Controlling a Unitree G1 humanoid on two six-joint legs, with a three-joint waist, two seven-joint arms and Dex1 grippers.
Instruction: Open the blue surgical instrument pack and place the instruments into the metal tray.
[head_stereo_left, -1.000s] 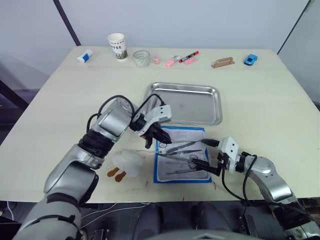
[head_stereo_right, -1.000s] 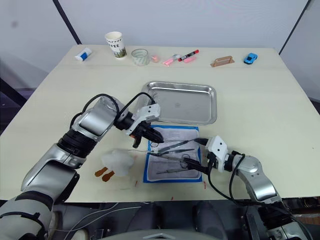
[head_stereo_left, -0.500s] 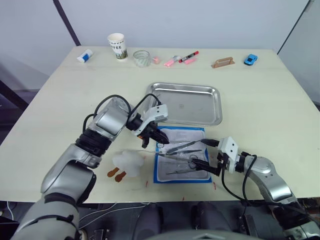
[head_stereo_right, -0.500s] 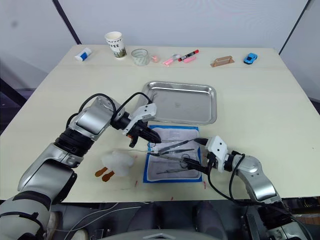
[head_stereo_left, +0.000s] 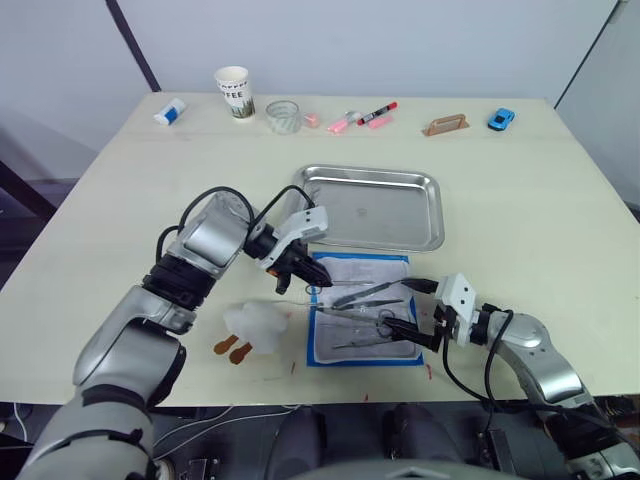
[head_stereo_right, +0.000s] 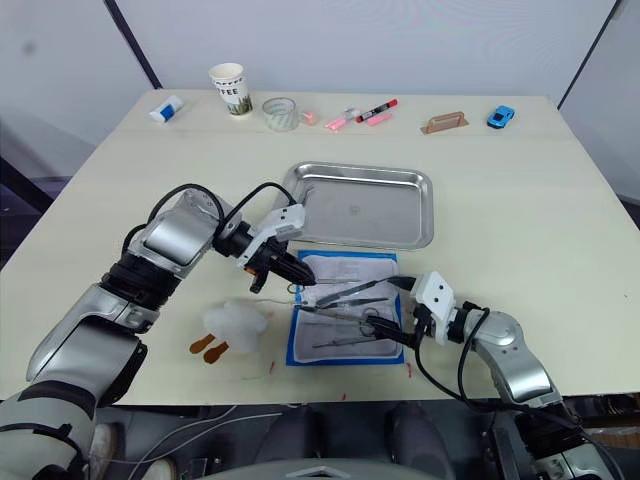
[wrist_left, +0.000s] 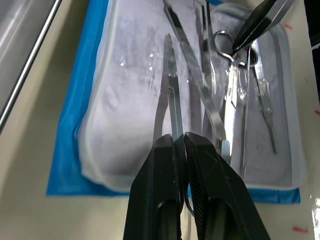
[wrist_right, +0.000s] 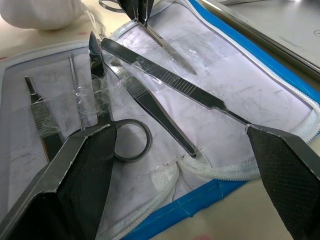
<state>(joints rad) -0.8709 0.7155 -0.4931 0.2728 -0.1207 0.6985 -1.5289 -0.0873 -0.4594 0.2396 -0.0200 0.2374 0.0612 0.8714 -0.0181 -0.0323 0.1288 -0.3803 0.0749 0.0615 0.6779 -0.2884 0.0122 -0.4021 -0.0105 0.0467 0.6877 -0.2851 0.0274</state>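
Tray (wrist_left: 20, 45) cut off by edge

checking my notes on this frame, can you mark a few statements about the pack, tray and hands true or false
1. The blue surgical instrument pack lies open on the table. True.
2. The metal tray already holds several instruments. False: the instruments all lie on the pack's lining.
3. The left hand is shut on a slim tool. True.
4. The right hand is clamped on the scissors. False: it is open, its fingers apart over the pack.
5. The blue toy car sits inside the tray. False: it is at the table's far edge.
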